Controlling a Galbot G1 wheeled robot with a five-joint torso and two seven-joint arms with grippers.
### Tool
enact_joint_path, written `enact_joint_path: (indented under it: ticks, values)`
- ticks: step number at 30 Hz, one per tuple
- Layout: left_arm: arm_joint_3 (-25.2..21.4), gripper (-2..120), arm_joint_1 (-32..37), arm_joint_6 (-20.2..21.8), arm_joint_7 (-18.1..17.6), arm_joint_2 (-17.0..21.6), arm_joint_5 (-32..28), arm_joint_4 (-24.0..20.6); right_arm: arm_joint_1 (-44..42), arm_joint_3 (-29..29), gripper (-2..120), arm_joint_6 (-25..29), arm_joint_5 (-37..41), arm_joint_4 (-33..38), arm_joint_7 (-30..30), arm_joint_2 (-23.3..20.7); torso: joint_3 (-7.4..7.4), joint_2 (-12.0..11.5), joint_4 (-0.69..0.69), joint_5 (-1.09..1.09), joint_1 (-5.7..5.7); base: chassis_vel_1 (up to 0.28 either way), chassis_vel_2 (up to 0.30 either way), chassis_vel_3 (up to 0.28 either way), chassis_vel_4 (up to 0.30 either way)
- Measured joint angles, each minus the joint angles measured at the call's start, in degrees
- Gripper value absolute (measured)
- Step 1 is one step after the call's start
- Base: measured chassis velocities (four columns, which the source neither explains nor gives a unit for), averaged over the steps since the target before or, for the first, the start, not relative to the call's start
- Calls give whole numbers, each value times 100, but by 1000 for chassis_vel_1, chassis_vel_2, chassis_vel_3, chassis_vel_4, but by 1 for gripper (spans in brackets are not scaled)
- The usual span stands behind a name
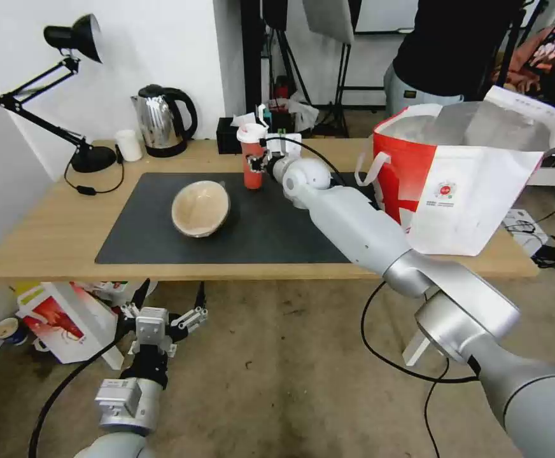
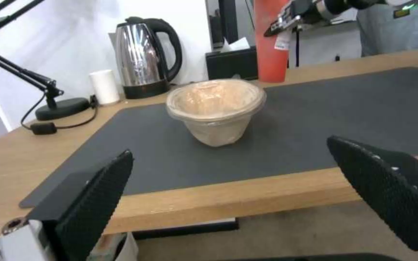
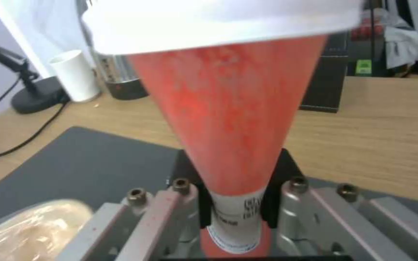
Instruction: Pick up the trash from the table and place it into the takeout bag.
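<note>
Right wrist view, right end effector (image 3: 236,203) clamping red drink cup (image 3: 228,108)

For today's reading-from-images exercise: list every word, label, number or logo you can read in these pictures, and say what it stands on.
Nothing can be read.
Takeout bag: round red logo with small print beneath, too small.
Red drink cup, gripped by the right gripper: white label with dark print, blurred.
Red-and-white carton on the floor: crayfish picture, no readable words.

Head view high, facing down over table (image 1: 48,242); left wrist low at near edge; right wrist tight on red cup (image 3: 228,119); tan bowl (image 2: 216,108) shared.
</note>
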Motion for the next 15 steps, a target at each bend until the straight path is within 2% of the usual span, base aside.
enact_joint_path:
  ticks: [3,8,11,13,15]
  values:
    - [0,100,0,0,0,0,0,0,148,-71,10,-61,291,527,105,-324,0,0,-1,0,0,0,0,0,0]
    - [0,100,0,0,0,0,0,0,411,-105,9,-129,749,1346,332,-837,-1,0,-1,0,0,0,0,0,0]
    - [0,100,0,0,0,0,0,0,497,-106,9,-170,902,1601,430,-1007,0,0,-1,0,0,0,0,0,0]
    - [0,100,0,0,0,0,0,0,693,-104,9,-407,1448,2220,791,-1365,-1,0,-2,0,0,0,0,0,0]
    - [-1,100,0,0,0,0,0,0,768,-105,9,-482,1651,2469,917,-1500,-1,0,-2,1,0,0,0,0,0]
